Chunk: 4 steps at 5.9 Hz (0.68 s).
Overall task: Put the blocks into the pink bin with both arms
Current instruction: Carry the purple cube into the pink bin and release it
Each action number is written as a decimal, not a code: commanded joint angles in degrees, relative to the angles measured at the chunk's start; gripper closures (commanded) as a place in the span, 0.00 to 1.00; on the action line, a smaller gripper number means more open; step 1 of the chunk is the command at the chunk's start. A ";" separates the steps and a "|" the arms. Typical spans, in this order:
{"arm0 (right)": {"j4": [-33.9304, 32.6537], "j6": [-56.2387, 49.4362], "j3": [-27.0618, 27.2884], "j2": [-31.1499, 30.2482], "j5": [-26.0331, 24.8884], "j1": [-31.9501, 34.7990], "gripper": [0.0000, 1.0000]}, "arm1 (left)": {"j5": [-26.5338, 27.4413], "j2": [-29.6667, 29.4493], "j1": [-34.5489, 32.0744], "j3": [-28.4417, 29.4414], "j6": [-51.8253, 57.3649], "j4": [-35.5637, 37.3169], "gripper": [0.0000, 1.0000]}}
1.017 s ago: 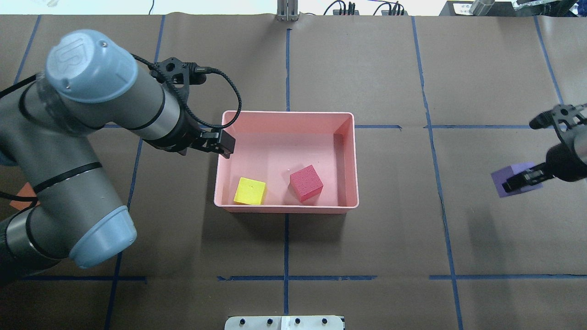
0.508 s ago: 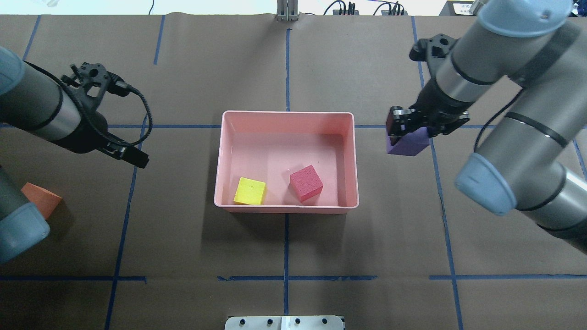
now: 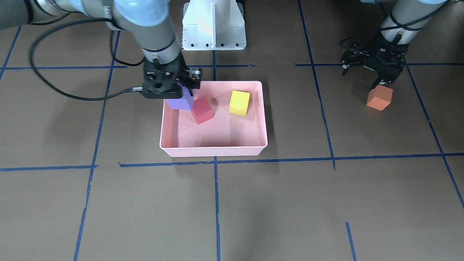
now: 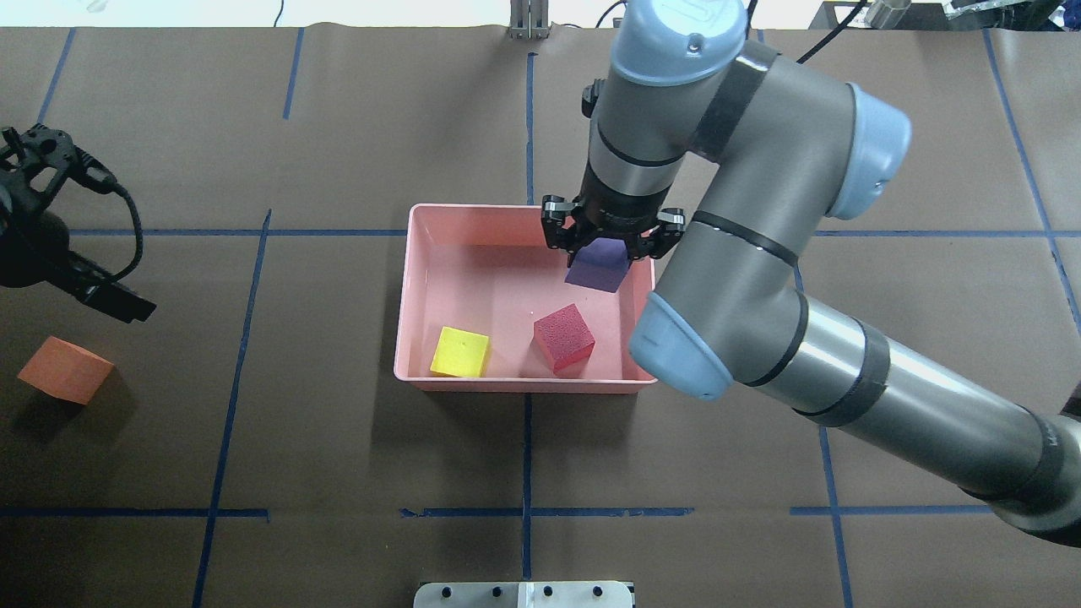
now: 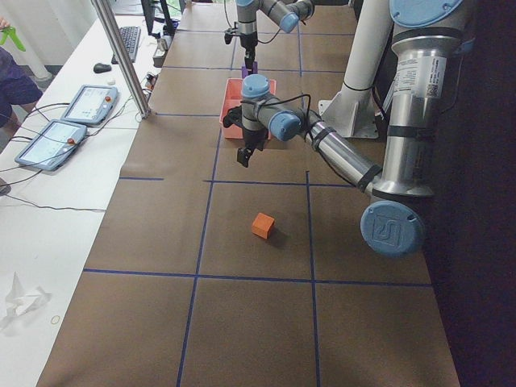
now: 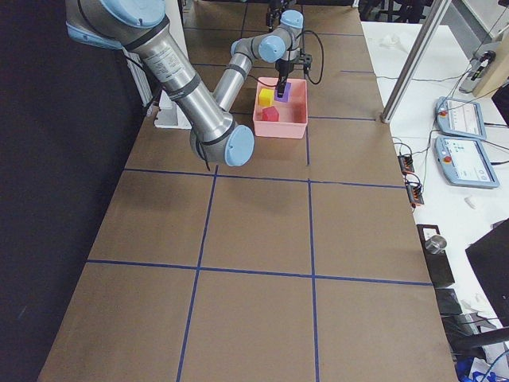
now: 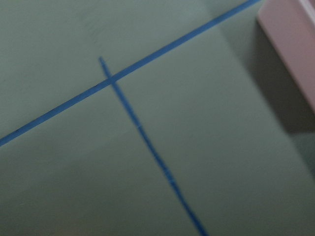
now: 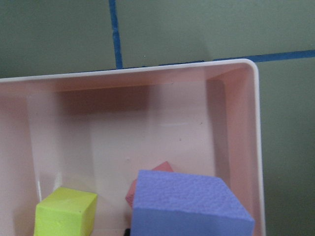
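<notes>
The pink bin (image 4: 411, 279) sits mid-table and holds the yellow-green block (image 4: 460, 352) and the red block (image 4: 564, 338). My right gripper (image 4: 610, 243) is shut on the purple block (image 4: 598, 265) and holds it above the bin's far right part; it also shows in the front view (image 3: 178, 102) and the right wrist view (image 8: 192, 206). The orange block (image 4: 66, 370) lies on the table at the far left. My left gripper (image 4: 127, 306) is empty and looks open, just above and beyond the orange block (image 3: 379, 98).
Brown paper with blue tape lines (image 4: 528, 439) covers the table. The white pedestal base (image 3: 214, 27) stands in front of the bin. The right arm's elbow (image 4: 676, 355) hangs over the bin's near right corner. The bin's corner (image 7: 290, 44) shows in the left wrist view.
My right arm has carried the purple block from the table's right side to over the bin. My left arm has drawn back from the bin to the left, toward the orange block.
</notes>
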 commanded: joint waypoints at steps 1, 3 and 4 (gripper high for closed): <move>4.43 4.26 -3.51 1.43 -5.86 -3.56 0.00 | -0.65 11.52 -0.58 1.19 1.88 -13.05 0.00; 4.00 0.95 -2.02 0.04 -5.45 -3.40 0.00 | -0.56 14.83 -0.58 13.08 -0.04 -31.22 0.00; 4.00 0.75 -0.97 -1.28 -5.45 -3.40 0.00 | -0.56 14.48 -0.41 18.29 -5.18 -36.97 0.00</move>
